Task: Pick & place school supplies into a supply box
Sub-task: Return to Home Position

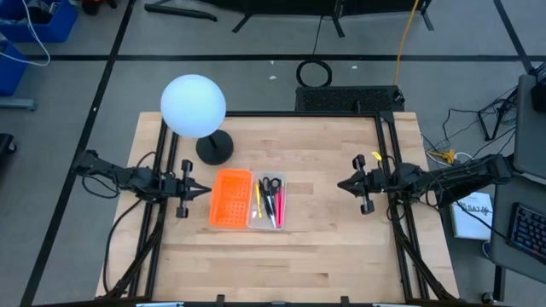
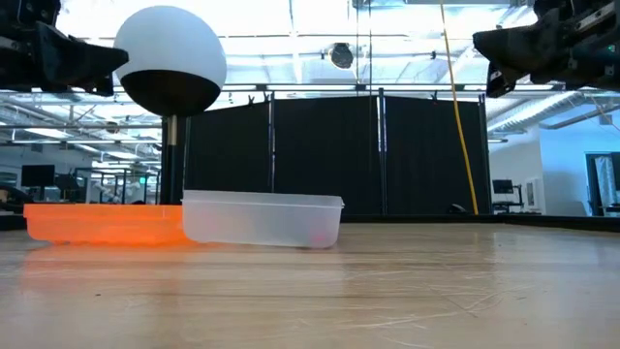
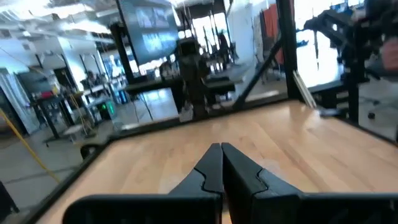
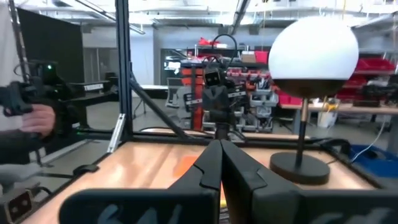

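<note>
Both arms hung clear of the work, above the table [image 1: 324, 251], one on each side.

- Left pincer [image 1: 207, 191]: at 9 o'clock of the trays, tips pointing inward. Clenched, fingers pressed together, nothing between them in the left wrist view.
- Right pincer [image 1: 341, 184]: at 3 o'clock, well apart from the box, facing the left one. Also clenched and empty.
- Box [image 1: 266, 227]: near table centre, its long side touching the orange tray [image 1: 230, 199], which lay at its 9 o'clock.
- Inside the box: scissors [image 1: 271, 185] at the 12 o'clock end, with the yellow pencil [image 1: 258, 200], dark pen [image 1: 270, 205] and pink pen [image 1: 278, 209] lying lengthwise. That fits, since the box is about a pen long.
- Lamp [image 1: 194, 106]: at 11 o'clock of the box, globe overhanging the table edge.

Judgement: no supplies showed loose on the table, so filling looked done. Closed, mirrored, raised pincers read as a parked pose that leaves the box unobstructed. The orange tray looked empty from above.
</note>
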### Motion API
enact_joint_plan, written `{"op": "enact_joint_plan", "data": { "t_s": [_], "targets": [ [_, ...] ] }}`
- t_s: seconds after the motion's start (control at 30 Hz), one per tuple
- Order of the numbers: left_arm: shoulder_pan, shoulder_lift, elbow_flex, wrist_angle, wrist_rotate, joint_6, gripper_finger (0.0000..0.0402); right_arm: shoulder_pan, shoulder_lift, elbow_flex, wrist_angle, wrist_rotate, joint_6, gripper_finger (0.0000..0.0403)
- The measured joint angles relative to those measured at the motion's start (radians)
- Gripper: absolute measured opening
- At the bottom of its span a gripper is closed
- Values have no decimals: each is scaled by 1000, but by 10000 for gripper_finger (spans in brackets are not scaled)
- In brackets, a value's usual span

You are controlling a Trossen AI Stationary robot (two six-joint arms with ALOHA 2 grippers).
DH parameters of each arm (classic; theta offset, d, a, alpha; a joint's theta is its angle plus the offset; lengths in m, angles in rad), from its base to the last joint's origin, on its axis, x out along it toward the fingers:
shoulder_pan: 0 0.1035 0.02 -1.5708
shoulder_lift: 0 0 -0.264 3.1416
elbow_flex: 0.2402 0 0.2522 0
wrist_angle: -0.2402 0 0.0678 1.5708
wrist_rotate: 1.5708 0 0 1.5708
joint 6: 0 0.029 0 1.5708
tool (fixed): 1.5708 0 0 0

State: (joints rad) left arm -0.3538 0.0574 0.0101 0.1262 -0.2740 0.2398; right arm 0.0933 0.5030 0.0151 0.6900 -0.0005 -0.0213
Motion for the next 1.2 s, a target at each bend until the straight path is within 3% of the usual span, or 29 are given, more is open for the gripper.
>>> {"op": "enact_joint_plan", "data": {
  "t_s": [0.23,1.2],
  "targets": [
    [0,1,0,-46,-7,-18,34,0,2,0,-17,0,165,0],
    [0,1,0,-45,-5,-16,42,0,2,0,-14,2,166,0]
  ]
}}
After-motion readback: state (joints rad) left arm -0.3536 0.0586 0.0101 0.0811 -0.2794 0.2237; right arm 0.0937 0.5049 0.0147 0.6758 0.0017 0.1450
